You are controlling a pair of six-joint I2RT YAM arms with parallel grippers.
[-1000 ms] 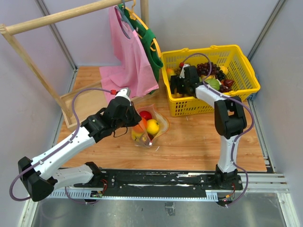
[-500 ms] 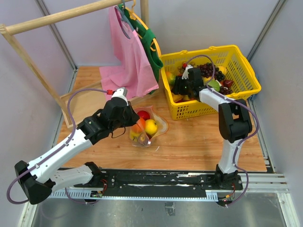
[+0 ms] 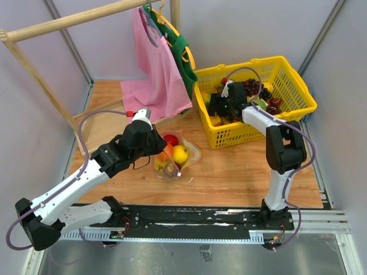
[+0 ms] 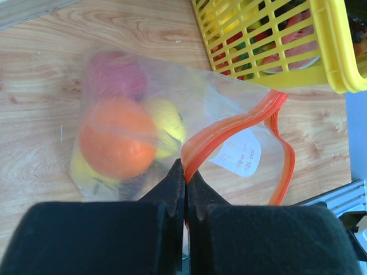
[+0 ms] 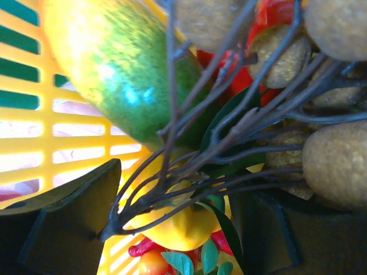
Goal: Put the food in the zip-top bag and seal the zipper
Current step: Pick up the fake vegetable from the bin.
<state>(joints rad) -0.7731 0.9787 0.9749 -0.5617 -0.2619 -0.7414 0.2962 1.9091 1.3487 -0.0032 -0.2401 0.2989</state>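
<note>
Left gripper (image 4: pixel 184 172) had its fingers pressed together, pinching the zipper (image 4: pixel 241 117) of the zip-top bag (image 4: pixel 229 91); the pinch point itself was hidden between the black pads. From there the red-orange strip ran up toward the basket (image 4: pixel 321 46) and looped back down the far side, so the mouth was open. The strip's lower end was cut off by the finger body. A whitish label (image 4: pixel 238 154) sat inside the loop, writing too small to read. Through the crinkly plastic: an orange (image 4: pixel 117 137) in the middle, a red fruit (image 4: pixel 112 74) above it, a yellow piece (image 4: pixel 166 120) to its right, and a yellow-green piece (image 4: pixel 83 169) mostly hidden under the orange. All were blurred by the film. From the top camera the bag (image 3: pixel 178 154) lay on the table (image 3: pixel 229 172) just beside the left gripper (image 3: pixel 153 143), partly covered by the wrist. Right gripper (image 5: pixel 178 223) was spread wide, fingers at the frame's lower corners and out of focus, with the stems of a twiggy bunch (image 5: pixel 241 114) of brown round fruit crossing the gap; I couldn't tell whether either pad touched them. A green-yellow fruit (image 5: pixel 114 69) lay behind, cut off at the top. From the top camera the right gripper (image 3: pixel 221 106) was down inside the basket (image 3: pixel 292 74), its fingertips hidden by the contents.
</note>
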